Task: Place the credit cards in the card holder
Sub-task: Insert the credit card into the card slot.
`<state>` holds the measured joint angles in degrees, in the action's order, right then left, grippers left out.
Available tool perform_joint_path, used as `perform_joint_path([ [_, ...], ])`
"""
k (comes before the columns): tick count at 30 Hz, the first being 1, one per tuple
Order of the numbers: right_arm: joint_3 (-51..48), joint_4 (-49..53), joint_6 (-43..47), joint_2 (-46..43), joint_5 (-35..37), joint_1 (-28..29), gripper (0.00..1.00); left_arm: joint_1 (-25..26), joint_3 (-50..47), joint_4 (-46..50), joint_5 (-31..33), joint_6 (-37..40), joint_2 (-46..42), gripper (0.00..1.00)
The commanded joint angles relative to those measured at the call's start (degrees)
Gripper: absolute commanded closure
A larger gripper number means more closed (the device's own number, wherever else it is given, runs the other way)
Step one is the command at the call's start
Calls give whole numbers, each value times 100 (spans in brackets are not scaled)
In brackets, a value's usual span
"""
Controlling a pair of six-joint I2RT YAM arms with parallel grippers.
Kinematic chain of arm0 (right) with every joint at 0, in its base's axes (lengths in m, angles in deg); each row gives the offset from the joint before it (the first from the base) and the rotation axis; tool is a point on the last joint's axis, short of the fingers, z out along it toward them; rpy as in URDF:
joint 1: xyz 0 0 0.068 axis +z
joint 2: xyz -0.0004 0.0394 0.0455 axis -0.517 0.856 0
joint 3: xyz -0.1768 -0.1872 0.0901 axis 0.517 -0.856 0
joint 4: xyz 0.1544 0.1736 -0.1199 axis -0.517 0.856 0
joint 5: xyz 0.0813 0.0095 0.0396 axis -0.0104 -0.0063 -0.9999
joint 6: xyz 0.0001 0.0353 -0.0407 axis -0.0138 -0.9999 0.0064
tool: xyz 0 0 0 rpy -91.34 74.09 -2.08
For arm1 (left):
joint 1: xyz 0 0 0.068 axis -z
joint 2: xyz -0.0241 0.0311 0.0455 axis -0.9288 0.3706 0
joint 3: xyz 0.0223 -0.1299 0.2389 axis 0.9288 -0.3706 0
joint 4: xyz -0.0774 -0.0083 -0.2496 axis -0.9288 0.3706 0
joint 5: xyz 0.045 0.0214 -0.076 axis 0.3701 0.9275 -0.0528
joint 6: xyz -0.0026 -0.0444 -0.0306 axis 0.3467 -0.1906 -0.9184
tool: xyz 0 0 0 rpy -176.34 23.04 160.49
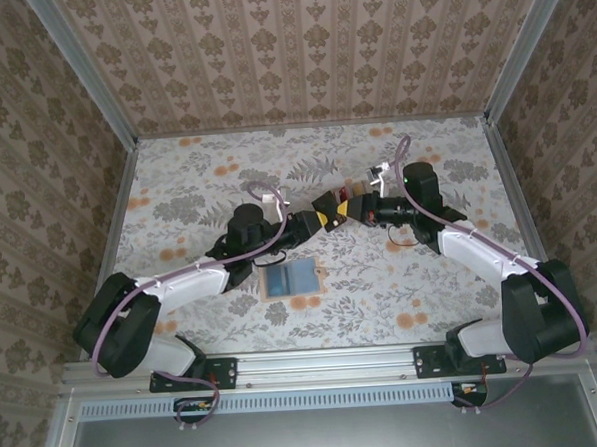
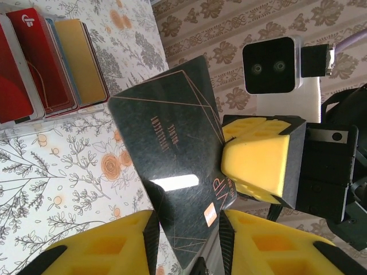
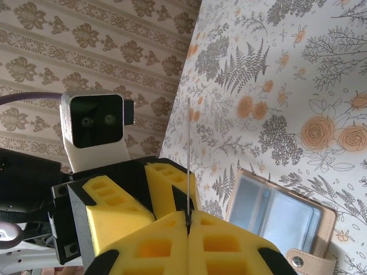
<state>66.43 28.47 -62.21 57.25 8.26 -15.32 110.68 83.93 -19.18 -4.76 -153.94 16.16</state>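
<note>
Both arms meet mid-table, above the floral tabletop (image 1: 431, 277).

Right gripper (image 3: 188, 220): fingers pressed together, clamped on a black card (image 2: 166, 143). From its own wrist view the card is edge-on, a thin line rising from between the pads. From the left wrist view one of its yellow fingers (image 2: 258, 163) sits against the card's far-right edge, with the white wrist camera (image 2: 272, 66) right above it.

Left gripper (image 2: 189, 252): fingers apart, the card's near end sitting in the gap. Can't tell if either pad touches it. The card is tilted, glossy, with thin gold lines and "VIP" lettering near the lower end.

The other credit cards (image 2: 40, 69) stand on edge, side by side, in a clear stand (image 2: 57, 116). One is red, one dark red, one tan-yellow, and white edges show between them. In the top view the stand is just beyond the two grippers.

Card holder (image 1: 291, 279) lies open and flat on the table, light-blue inside facing up. It's on the near side of the grippers, close to the left forearm, apart from both grippers. The right wrist view shows its pinkish-tan rim and a snap stud at the corner. No card rests on it.
</note>
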Motion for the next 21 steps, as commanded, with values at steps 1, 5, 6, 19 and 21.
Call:
perform_joint_path([
  [1,-210,-509,-322,-102,-278,62,96,27,-21,-548,-139,-194,110,64],
  [5,-379,-849,-550,-89,-326,118,96,21,-4,-567,-86,-189,121,64],
  [6,-404,-867,-552,-84,-326,130,96,24,-1,-564,-71,-188,121,65],
  [19,-135,738,502,113,36,261,75,-54,-51,-431,-115,-51,113,100],
  [21,14,1299,831,26,271,245,67,-115,-95,-305,-192,-16,56,100],
])
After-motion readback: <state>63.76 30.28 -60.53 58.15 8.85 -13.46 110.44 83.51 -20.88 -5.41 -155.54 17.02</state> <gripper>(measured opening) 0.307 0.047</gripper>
